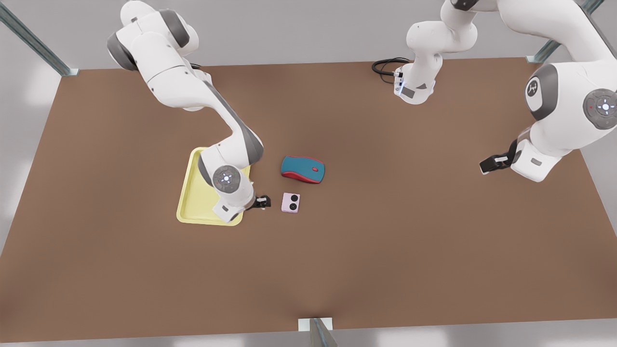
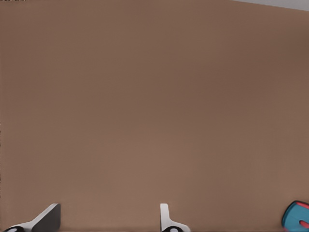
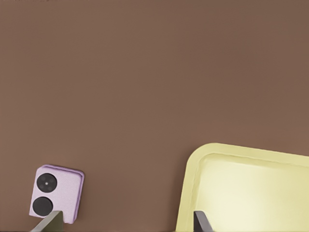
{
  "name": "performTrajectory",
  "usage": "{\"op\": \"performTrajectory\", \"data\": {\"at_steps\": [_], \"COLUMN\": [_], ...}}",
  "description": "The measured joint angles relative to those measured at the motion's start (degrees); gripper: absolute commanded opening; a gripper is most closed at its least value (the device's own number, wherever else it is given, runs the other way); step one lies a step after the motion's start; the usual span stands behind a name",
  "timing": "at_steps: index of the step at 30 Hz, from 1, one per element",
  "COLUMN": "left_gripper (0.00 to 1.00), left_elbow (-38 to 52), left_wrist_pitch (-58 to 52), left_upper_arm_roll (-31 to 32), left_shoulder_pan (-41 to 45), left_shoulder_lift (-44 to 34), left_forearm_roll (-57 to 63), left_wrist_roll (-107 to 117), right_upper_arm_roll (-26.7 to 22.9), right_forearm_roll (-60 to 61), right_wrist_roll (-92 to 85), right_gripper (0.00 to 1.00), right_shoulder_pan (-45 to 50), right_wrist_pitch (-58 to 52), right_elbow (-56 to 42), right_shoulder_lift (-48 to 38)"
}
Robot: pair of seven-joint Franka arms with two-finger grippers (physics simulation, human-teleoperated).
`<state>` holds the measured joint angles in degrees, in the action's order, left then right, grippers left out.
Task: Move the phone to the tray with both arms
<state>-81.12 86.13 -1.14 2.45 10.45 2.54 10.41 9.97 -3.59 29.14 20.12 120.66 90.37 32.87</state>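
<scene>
Pink phone (image 1: 290,202) lies just beside the open right gripper (image 1: 262,201): centre, grasp squarely; open left gripper (image 1: 488,165) waits.

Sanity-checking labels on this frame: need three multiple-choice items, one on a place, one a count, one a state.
1. Where does the phone lie?
A. in the tray
B. on the table beside the tray
C. on top of the mouse

2. How many black lenses does the phone have?
A. one
B. two
C. three

3. The right gripper is:
A. shut on the phone
B. open and empty
C. shut on the tray rim

Key: 1 B, bare table shows between phone and tray. 2 B, two round lenses show in the right wrist view. 3 B, its fingers stand apart between tray and phone. The left gripper waits open at the front view's right.
</scene>
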Motion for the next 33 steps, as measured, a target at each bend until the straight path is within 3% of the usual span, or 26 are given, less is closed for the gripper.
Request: {"op": "performTrajectory", "data": {"at_steps": [6, 33], "left_gripper": [1.00, 1.00], "left_elbow": [-0.03, 0.06], "left_wrist_pitch": [-0.22, -0.23], "left_upper_arm_roll": [-0.08, -0.17], "left_shoulder_pan": [-0.09, -0.08], "left_shoulder_lift": [0.48, 1.21], "left_forearm_roll": [0.48, 0.59], "left_wrist_roll": [-3.13, -9.26], "right_upper_arm_roll": [-0.01, 1.36], "right_forearm_roll": [-1.67, -6.29], "right_wrist_roll": [10.18, 35.16], "right_gripper": [1.00, 1.00], "right_shoulder_pan": [5.53, 9.09], "right_wrist_pitch": [8.24, 19.74], "right_elbow": [-3.55, 1.18], "right_shoulder_lift": [7.60, 13.19]}}
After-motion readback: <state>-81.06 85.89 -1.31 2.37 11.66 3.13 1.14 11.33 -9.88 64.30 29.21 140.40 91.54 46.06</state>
